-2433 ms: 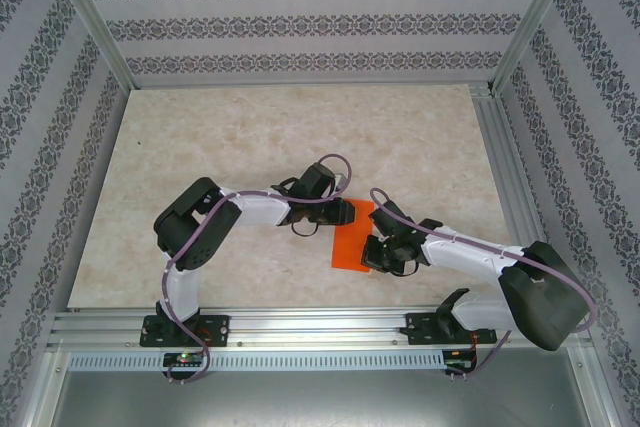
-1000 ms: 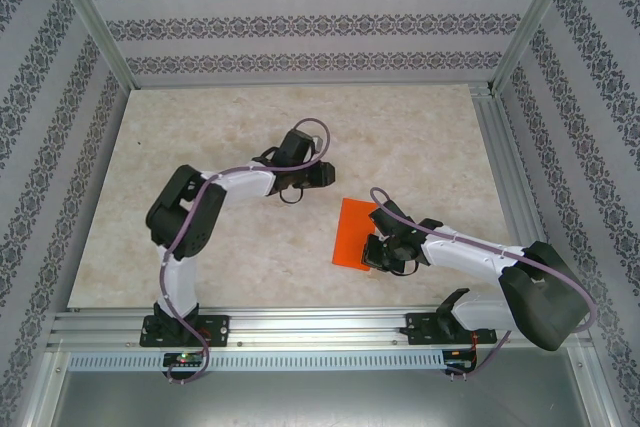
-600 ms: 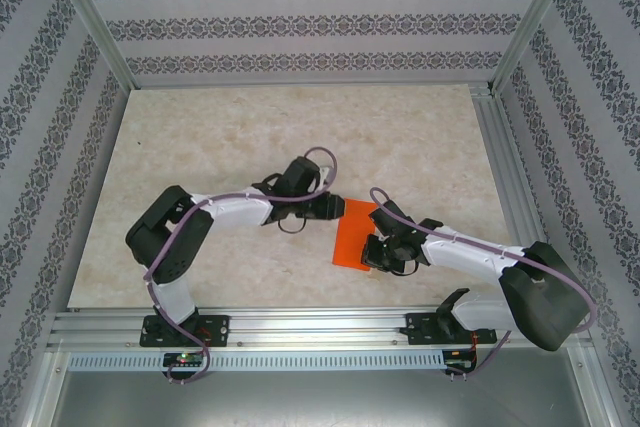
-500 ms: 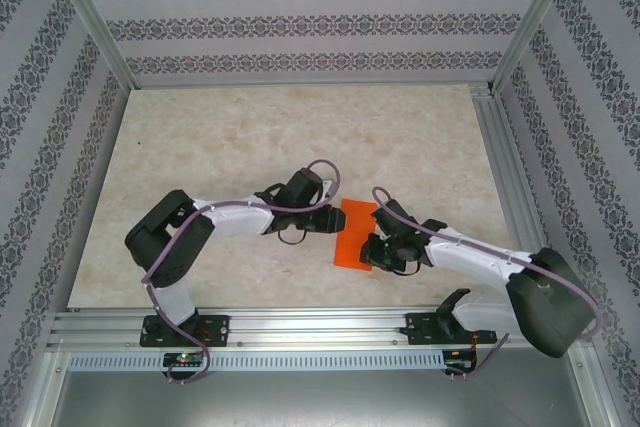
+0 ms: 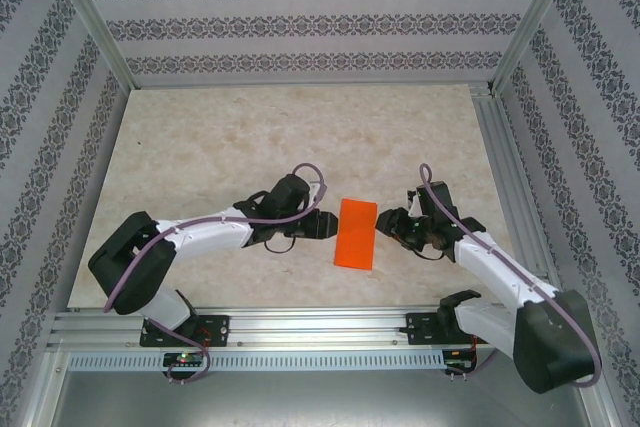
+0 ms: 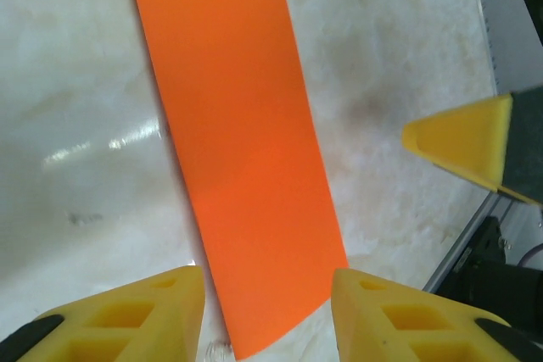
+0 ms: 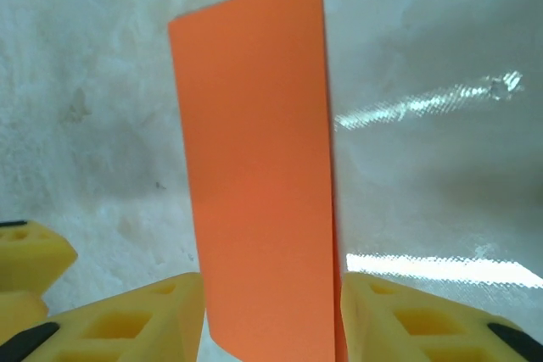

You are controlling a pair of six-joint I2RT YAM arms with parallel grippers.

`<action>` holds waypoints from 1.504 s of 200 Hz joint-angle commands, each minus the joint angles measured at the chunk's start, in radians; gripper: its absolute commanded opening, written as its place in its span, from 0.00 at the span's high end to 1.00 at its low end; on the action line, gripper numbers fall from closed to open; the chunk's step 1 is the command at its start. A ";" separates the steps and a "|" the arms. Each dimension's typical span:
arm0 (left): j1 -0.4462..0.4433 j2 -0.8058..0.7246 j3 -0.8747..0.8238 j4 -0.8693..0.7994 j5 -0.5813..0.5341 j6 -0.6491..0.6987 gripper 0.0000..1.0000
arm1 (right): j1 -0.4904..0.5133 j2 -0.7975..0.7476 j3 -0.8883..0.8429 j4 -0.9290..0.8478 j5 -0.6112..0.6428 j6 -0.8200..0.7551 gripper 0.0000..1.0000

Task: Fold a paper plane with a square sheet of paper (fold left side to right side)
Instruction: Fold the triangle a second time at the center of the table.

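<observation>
The square sheet of paper, bright orange, lies flat on the table as a narrow folded rectangle. My left gripper hangs raised just off its left edge, open. My right gripper is open too, a short way off the right edge, and does not touch the paper. In the left wrist view the paper stretches away from my open left gripper, and a right fingertip shows beyond it. In the right wrist view the paper runs out from my open right gripper, its two layers showing at the far corner.
The marble-look tabletop has free room behind and to the left of the paper. An aluminium rail runs along the near edge, another rail along the right side. Patterned walls enclose the table.
My right gripper has opened, let go of the paper and drawn back to the right. My left gripper has risen beside the paper's left edge. The paper has settled flat.
</observation>
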 commanded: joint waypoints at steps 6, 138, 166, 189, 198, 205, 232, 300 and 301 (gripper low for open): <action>-0.038 0.026 -0.019 0.040 -0.014 -0.058 0.55 | -0.011 0.091 0.006 0.087 -0.079 -0.003 0.54; -0.069 0.154 0.006 0.073 -0.022 -0.092 0.55 | 0.014 0.232 0.009 0.145 -0.095 0.041 0.65; -0.070 0.155 0.006 0.071 -0.023 -0.092 0.55 | 0.024 0.253 0.013 0.158 -0.098 0.043 0.65; -0.070 0.155 0.006 0.070 -0.025 -0.092 0.55 | 0.030 0.270 0.015 0.172 -0.101 0.047 0.66; -0.070 0.154 0.007 0.068 -0.026 -0.092 0.55 | 0.033 0.275 0.015 0.175 -0.101 0.048 0.67; -0.070 0.155 0.008 0.067 -0.026 -0.092 0.55 | 0.034 0.279 0.017 0.177 -0.101 0.048 0.66; -0.071 0.151 0.012 0.061 -0.027 -0.088 0.55 | 0.036 0.290 0.021 0.189 -0.107 0.049 0.67; -0.070 0.129 0.009 0.041 -0.047 -0.079 0.55 | 0.041 0.261 0.030 0.191 -0.111 0.059 0.69; -0.070 0.129 0.009 0.040 -0.047 -0.079 0.55 | 0.040 0.260 0.031 0.191 -0.111 0.059 0.69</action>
